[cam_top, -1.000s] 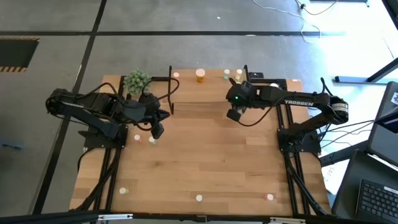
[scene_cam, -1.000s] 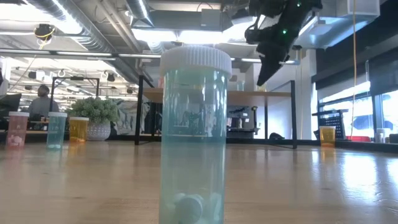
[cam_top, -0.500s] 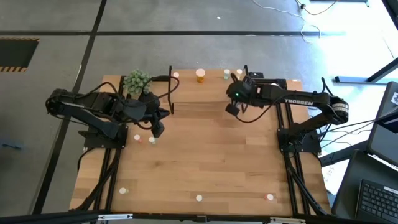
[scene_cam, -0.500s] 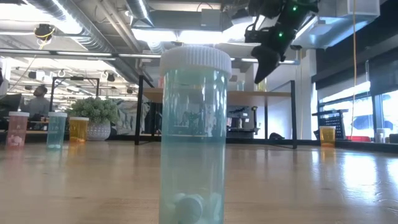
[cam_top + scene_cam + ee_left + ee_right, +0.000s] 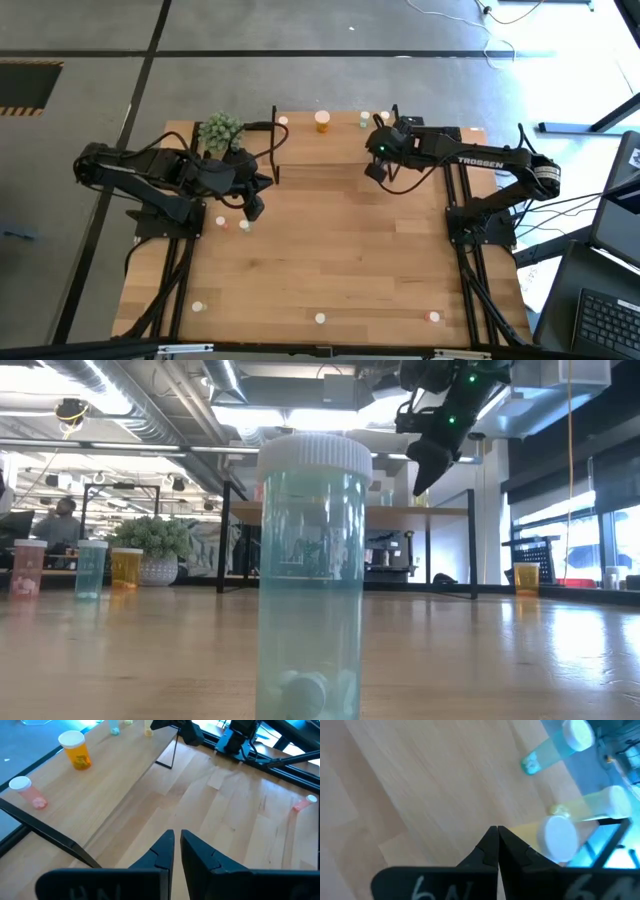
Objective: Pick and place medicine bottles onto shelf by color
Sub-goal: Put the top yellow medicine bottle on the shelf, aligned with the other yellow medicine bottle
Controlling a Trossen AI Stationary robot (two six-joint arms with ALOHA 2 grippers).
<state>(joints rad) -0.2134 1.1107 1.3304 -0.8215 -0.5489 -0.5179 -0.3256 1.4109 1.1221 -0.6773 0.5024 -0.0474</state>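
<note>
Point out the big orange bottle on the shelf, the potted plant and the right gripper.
big orange bottle (image 5: 76,751), left wrist view, on its orange body below the white cap.
potted plant (image 5: 220,130), high view, on the green leaves.
right gripper (image 5: 374,172), high view, at its shut fingertips over the shelf.

Open-plan office doubling as a robotics lab. Exposed ducts (image 5: 150,400) and strip lights (image 5: 60,405) across a bare ceiling; rows of desks with a seated person (image 5: 68,520) far behind. Polished concrete floor (image 5: 300,25) marked with dark seams, loose cables (image 5: 520,45), a laptop (image 5: 605,310) beside the wooden table (image 5: 330,260) carrying two mounted arms. Tall windows (image 5: 560,525) along one side.
</note>
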